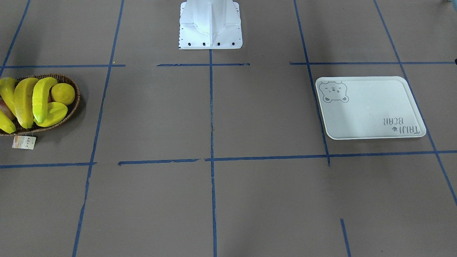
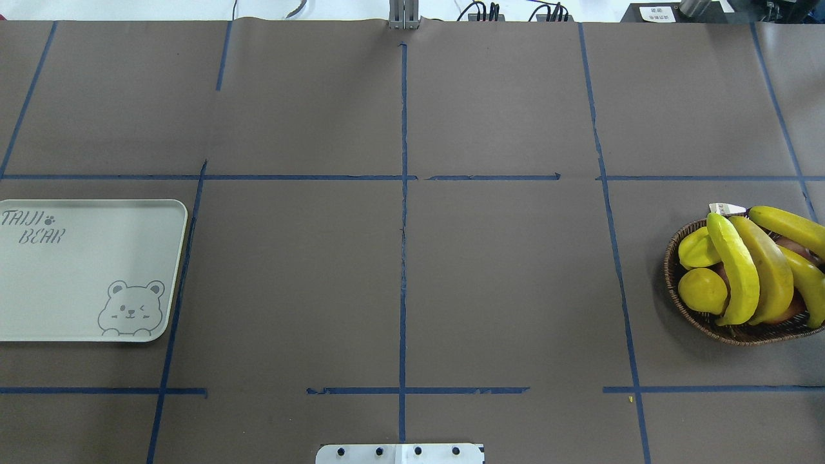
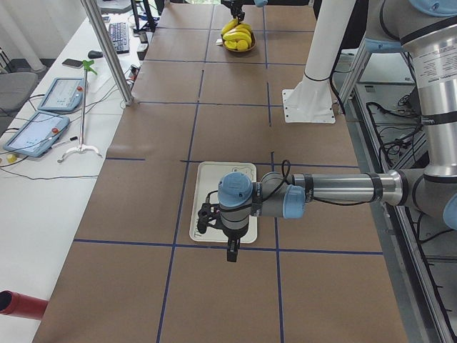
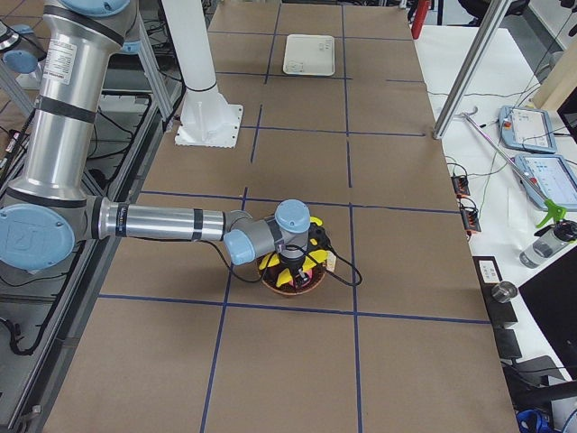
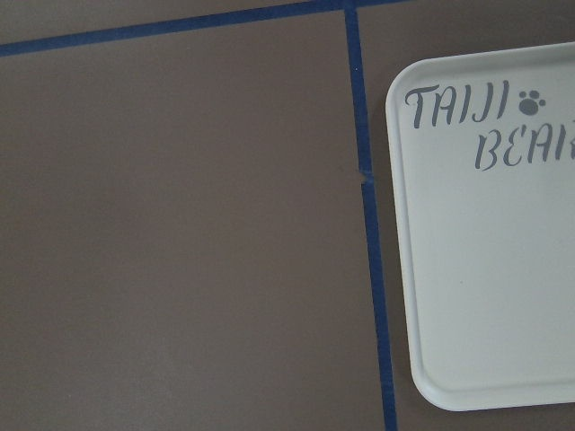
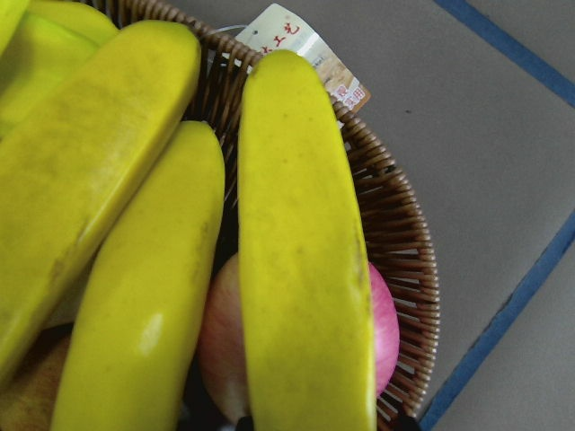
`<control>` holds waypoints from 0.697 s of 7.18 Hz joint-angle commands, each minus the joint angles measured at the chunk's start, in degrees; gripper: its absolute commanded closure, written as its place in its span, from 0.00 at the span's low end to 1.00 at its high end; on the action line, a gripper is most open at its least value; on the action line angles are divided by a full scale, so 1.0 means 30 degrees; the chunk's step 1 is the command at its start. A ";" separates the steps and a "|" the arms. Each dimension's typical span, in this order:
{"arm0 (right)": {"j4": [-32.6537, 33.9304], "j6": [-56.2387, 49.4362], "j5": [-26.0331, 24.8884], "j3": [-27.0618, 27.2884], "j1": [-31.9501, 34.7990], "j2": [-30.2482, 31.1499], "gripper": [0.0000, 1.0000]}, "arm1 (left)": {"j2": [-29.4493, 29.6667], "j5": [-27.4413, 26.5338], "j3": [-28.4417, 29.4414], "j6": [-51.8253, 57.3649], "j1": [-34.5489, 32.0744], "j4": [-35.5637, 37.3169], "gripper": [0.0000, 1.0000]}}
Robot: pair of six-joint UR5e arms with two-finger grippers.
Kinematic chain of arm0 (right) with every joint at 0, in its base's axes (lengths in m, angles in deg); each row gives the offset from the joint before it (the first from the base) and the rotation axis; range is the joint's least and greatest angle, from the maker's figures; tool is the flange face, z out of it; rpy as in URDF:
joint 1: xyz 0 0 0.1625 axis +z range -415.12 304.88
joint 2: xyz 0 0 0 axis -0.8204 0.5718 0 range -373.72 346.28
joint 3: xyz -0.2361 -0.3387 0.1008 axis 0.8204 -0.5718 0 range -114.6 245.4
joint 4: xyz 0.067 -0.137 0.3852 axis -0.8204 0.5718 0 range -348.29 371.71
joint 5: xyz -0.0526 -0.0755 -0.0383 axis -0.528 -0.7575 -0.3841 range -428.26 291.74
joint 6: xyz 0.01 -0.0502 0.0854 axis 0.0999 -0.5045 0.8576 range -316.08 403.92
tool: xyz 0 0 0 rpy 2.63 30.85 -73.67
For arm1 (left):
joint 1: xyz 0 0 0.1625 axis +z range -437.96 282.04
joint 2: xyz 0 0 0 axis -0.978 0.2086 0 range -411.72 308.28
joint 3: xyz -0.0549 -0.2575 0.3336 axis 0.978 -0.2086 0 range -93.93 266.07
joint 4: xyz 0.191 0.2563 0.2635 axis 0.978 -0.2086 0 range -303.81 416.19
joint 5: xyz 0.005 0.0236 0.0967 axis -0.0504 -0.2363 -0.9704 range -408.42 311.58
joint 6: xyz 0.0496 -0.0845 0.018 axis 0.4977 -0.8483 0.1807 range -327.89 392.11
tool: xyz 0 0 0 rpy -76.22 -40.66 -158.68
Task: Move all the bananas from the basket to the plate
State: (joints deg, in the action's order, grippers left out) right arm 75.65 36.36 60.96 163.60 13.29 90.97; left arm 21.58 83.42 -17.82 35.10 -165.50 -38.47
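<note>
Several yellow bananas (image 2: pixel 735 270) lie piled in the dark woven basket (image 2: pixel 673 283) at the table's right end; in the front-facing view the bananas (image 1: pixel 24 101) and the basket (image 1: pixel 73 107) sit at the left. The right wrist view looks close down on three bananas (image 6: pixel 305 260). The pale plate (image 2: pixel 64 283) with the bear print lies bare at the left end, and part of it shows at the right of the left wrist view. My left gripper (image 3: pixel 229 254) hangs over the plate's near edge, and my right gripper (image 4: pixel 293 271) hangs over the basket. I cannot tell whether either is open or shut.
The basket also holds a ridged starfruit (image 2: pixel 697 248), a round yellow fruit (image 2: pixel 702 290) and a pink fruit (image 6: pixel 382 323). A paper tag (image 1: pixel 24 142) lies beside it. The white robot base (image 1: pixel 210 25) stands mid-table at the robot's edge. Blue tape lines grid the brown table.
</note>
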 commanded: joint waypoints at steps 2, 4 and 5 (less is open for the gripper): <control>-0.0075 -0.0002 0.0198 0.0224 0.0105 0.0052 0.97 | 0.0030 0.0000 0.0002 0.0000 0.0001 0.0000 0.00; 0.0187 -0.0061 0.0606 0.0197 0.1678 0.0053 0.99 | 0.0088 0.0000 -0.0027 0.0000 0.0001 -0.0029 0.00; 0.0102 0.0084 0.1450 0.0196 0.1833 -0.0063 1.00 | 0.0146 0.0029 -0.0288 0.0000 0.0059 -0.0029 0.00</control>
State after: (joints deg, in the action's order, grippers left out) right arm 75.93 36.30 63.02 164.23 17.27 91.06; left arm 21.83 83.44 -18.06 35.10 -165.44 -38.53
